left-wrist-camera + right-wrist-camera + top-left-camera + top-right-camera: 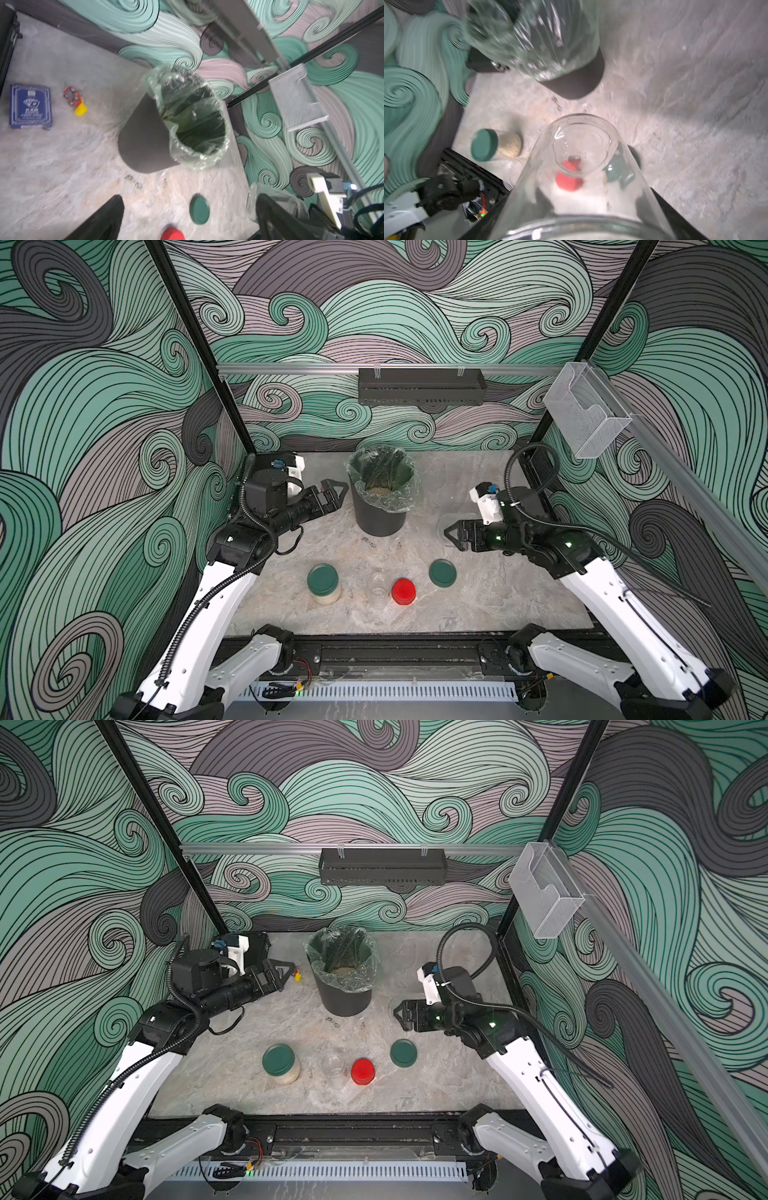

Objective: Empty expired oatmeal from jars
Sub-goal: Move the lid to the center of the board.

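Far left: left hand (334, 490) spread, empty. On the desk (519, 593): green-lidded jar (323, 583) of oatmeal (328, 598), small open jar (377, 587), red lid (403, 590); behind them, bin (379, 516) holding more oatmeal. Right: loose green lid (442, 573), right hand (449, 533) pinching an empty jar (581, 143).

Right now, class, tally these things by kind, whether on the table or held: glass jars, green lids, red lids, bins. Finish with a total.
Glass jars: 3 (capped jar, small open jar, held jar)
Green lids: 2 (fitted green lid, loose green lid)
Red lids: 1 (red lid)
Bins: 1 (black bin)
Total: 7
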Tool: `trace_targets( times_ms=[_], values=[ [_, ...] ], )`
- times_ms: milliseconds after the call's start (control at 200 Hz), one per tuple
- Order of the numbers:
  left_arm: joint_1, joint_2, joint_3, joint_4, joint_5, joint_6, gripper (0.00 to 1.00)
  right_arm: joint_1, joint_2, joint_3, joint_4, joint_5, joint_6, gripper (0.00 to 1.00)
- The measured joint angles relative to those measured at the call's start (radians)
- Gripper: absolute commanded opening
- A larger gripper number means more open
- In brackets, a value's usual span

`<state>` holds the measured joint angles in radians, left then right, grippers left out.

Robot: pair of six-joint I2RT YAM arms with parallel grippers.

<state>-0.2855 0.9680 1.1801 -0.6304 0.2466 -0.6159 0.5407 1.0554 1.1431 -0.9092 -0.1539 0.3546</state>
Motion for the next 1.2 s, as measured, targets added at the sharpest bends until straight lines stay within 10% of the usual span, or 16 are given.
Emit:
trace_targets(
  times_ms=[1201],
  values=[
    [0.000,-0.046,-0.156,-0.083,-0.096,0.069,0.99,0.195,0.650,0.124,0.046,0.192,-0.130,0.30]
  ],
)
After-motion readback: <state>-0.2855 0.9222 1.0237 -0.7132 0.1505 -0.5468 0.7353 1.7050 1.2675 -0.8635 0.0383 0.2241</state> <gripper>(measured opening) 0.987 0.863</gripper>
